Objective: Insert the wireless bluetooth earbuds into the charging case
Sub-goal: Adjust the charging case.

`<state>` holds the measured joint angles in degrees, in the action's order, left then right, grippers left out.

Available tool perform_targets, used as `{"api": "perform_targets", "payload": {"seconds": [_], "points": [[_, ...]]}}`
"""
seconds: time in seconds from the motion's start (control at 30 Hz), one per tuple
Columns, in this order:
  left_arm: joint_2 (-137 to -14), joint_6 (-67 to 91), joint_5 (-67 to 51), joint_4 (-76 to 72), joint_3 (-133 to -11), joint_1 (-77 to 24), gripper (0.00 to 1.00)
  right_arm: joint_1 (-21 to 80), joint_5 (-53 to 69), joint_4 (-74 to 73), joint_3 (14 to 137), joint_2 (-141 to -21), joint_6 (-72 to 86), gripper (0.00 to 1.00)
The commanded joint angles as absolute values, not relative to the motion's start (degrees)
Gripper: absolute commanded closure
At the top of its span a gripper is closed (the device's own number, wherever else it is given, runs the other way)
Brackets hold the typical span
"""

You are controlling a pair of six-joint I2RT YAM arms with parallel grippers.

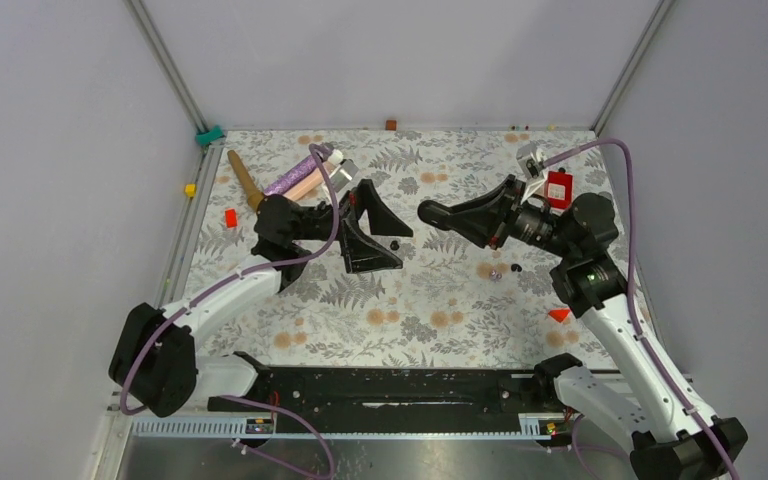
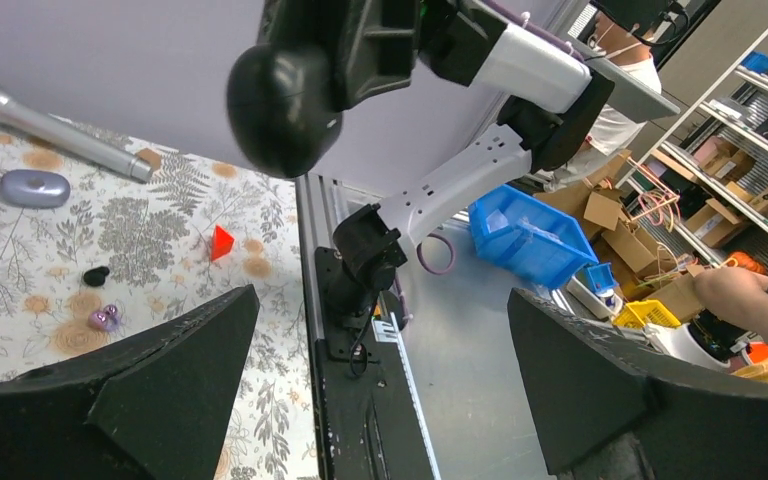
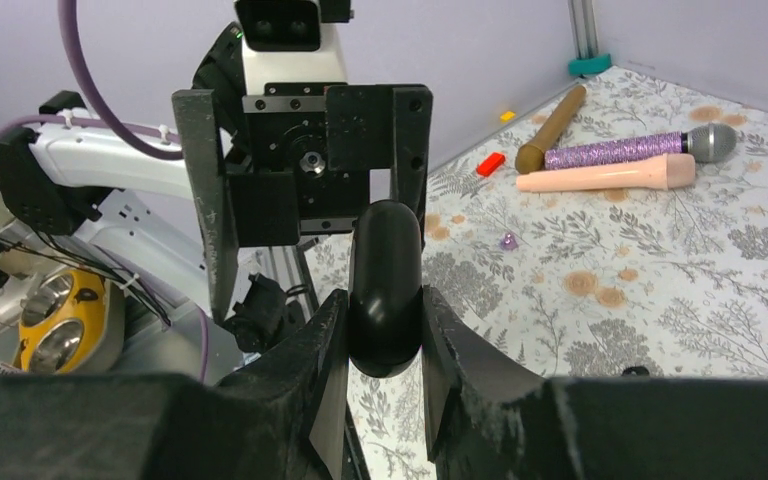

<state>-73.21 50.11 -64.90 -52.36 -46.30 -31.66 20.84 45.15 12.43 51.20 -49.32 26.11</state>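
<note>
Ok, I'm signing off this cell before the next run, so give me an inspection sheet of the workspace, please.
Surface: fern-print table cover, flat, no spill seen.
Job's things: purple earbud and black earbud side by side, loose; second black bud near the left arm; lavender oval case lying shut.
Clutter: wooden tool, purple microphone and peach microphone-like thing far left, silver microphone, red wedge, small coloured blocks.
Grippers: left claw open, empty; right claw shut on a black rounded case, apparently.
Cables: purple cables looped along both arms.
Surroundings: grey walls; shelves and blue bin beyond the table.
</note>
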Motion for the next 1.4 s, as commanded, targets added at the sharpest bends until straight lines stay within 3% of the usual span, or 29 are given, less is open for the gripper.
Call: {"api": "perform_targets", "payload": {"seconds": [0.0, 0.23, 0.57, 0.97, 1.37], "points": [[-70.8, 51.8, -61.9, -57.1, -45.2, -31.7, 0.01, 20.7, 45.7, 24.3, 50.0, -50.5, 31.4, 0.87], [-71.5, 47.5, -58.6, -44.4, -47.4, -31.8, 0.01, 20.7, 45.5, 36.0, 47.4, -54.8, 40.8, 0.86], [-71.8, 50.6, -57.7, -48.8, -46.0, -31.7, 0.01, 24.9, 44.5, 34.3, 47.6, -59.6, 34.7, 0.86], [-72.6, 52.2, -56.3, -50.5, -45.7, -31.6, 0.22, 25.1, 43.2, 39.4, 43.6, -57.8, 37.1, 0.84], [-73.8, 52.7, -55.0, -48.6, -46.4, -31.6, 0.26, 26.9, 41.4, 45.6, 41.3, -59.4, 38.4, 0.84]]}}
